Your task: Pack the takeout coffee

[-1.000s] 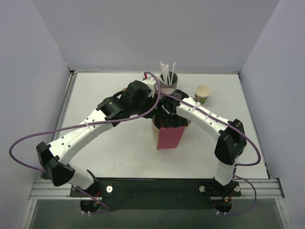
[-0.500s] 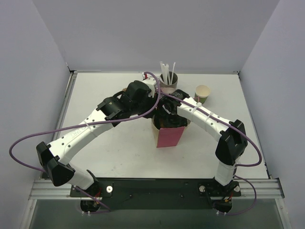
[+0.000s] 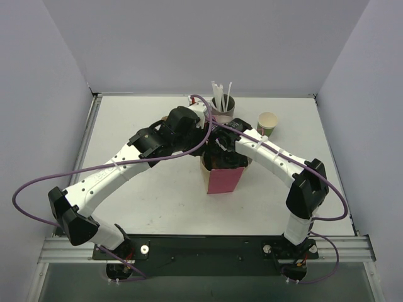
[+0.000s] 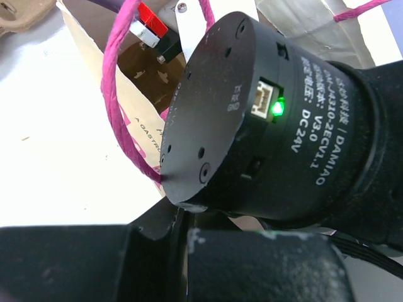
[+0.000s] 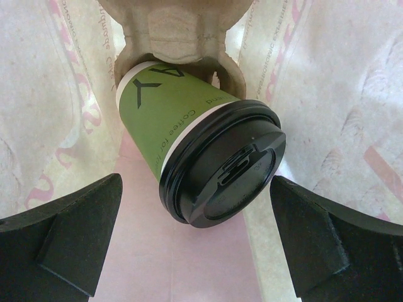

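- Right wrist view: small green paper cup with black round plastic lid is seated in a moulded pulp cup carrier inside the pink-and-white paper bag.
- right pincer is spread wide either side of the lid, touching nothing.
- Step, likely: cup is in and let go. Next move calls for a straight lift out, clear of lid and bag walls.
- left pincer is closed near the bag rim. Can't tell what it pinches, since a black motor housing blocks the left wrist view.
- Bag stands on white tabletop; cup is hidden in the top view.
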`<move>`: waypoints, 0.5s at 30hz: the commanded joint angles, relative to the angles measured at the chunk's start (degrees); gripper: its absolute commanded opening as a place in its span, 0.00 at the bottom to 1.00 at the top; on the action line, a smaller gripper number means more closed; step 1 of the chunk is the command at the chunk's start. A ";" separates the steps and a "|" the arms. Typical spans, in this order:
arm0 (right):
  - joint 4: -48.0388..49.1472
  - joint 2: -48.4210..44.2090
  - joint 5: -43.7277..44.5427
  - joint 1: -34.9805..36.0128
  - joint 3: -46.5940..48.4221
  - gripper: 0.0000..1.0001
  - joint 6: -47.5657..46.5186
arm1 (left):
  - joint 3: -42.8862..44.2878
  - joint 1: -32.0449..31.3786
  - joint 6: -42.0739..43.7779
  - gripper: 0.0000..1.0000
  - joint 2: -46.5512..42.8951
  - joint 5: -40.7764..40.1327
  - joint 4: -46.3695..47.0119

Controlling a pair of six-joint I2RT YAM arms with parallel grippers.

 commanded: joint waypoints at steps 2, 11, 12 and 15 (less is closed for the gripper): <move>0.33 -4.44 0.37 1.06 -0.73 0.96 -1.00 | 0.88 -0.09 -0.35 0.00 1.38 0.25 1.90; 0.33 -4.17 -0.33 1.32 0.49 0.91 -1.27 | 0.70 -0.09 -0.27 0.00 1.47 0.34 1.81; 0.33 -4.17 -0.42 1.50 0.76 0.91 -1.44 | 0.62 -0.09 -0.27 0.00 1.47 0.43 1.81; 0.42 -4.44 -0.42 1.59 1.29 0.95 -1.62 | 0.35 -0.18 -0.35 0.00 1.64 0.43 2.07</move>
